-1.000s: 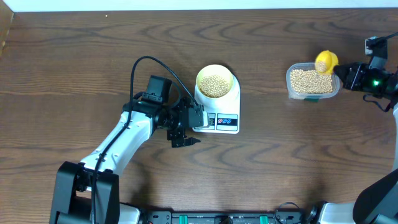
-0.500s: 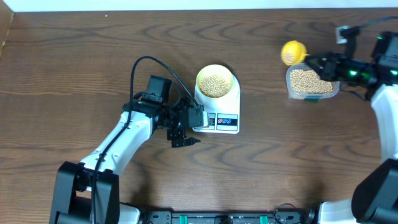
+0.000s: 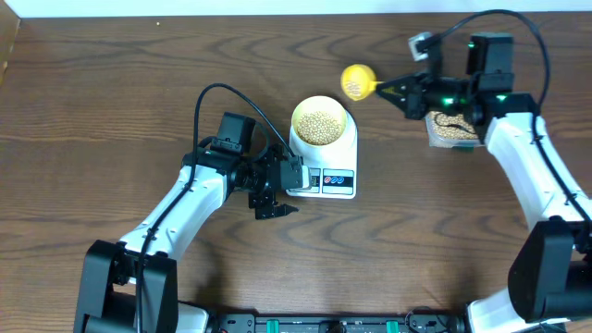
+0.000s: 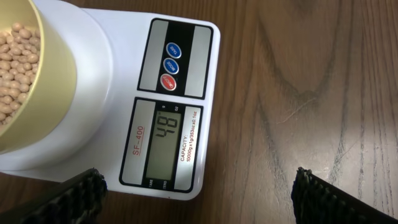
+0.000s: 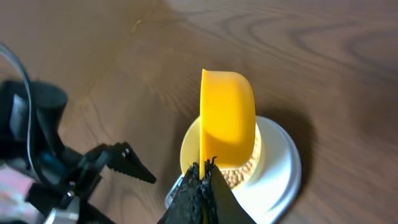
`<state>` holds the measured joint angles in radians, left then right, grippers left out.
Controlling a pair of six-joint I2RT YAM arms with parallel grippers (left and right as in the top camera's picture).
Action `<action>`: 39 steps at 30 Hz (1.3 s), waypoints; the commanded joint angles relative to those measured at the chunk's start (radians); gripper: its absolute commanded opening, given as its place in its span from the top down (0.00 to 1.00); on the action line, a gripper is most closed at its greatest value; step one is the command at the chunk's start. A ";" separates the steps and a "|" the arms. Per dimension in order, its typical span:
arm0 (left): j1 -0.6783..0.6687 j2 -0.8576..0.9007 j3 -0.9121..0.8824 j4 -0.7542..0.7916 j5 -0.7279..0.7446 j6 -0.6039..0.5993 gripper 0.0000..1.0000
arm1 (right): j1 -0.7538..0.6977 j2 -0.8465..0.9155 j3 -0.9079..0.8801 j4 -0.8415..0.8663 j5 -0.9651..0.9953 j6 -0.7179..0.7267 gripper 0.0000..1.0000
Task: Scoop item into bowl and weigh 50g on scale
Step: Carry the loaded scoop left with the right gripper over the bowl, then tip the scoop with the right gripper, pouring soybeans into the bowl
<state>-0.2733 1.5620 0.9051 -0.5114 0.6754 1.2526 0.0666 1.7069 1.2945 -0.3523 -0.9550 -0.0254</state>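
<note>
Right hand (image 3: 398, 91) pinches scoop (image 3: 357, 80) just beyond bowl (image 3: 319, 122) rim; left hand (image 3: 273, 205) spread beside scale (image 3: 338, 180).

One top-down, two wrist views.
Overhead looks straight down on the table (image 3: 111, 83); left wrist sits close above the scale (image 4: 168, 137); right wrist sees it obliquely, farther off.

Dark wood-grain table (image 3: 111, 83) under even light, pale strip (image 3: 277, 6) along its far edge.
</note>
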 commanded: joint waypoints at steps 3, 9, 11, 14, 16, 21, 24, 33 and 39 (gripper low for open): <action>-0.002 0.003 -0.012 0.000 0.013 -0.012 0.02 | 0.063 0.001 0.006 0.013 -0.023 -0.321 0.99; -0.002 0.003 -0.012 0.000 0.013 -0.012 0.02 | 0.100 0.001 0.006 0.047 -0.016 -0.373 0.99; -0.002 0.003 -0.012 0.000 0.013 -0.012 0.02 | 0.114 0.001 0.006 0.045 -0.016 -0.419 0.99; -0.002 0.003 -0.012 0.000 0.013 -0.012 0.02 | 0.132 0.001 0.006 0.046 -0.014 -0.462 0.99; -0.002 0.003 -0.012 0.000 0.013 -0.012 0.02 | 0.138 0.001 0.006 0.046 -0.004 -0.471 0.99; -0.002 0.003 -0.012 0.000 0.013 -0.012 0.02 | 0.140 0.001 0.006 0.047 0.034 -0.471 0.99; -0.002 0.003 -0.012 0.000 0.013 -0.012 0.02 | 0.140 0.001 0.006 0.047 0.058 -0.470 0.99; -0.002 0.003 -0.012 0.000 0.013 -0.012 0.02 | 0.140 0.001 0.006 0.046 0.066 -0.470 0.98; -0.002 0.003 -0.012 0.000 0.013 -0.012 0.02 | 0.140 0.001 0.006 0.045 0.066 -0.468 0.98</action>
<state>-0.2733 1.5620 0.9051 -0.5114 0.6754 1.2526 0.2043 1.7069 1.2945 -0.3092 -0.8825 -0.4805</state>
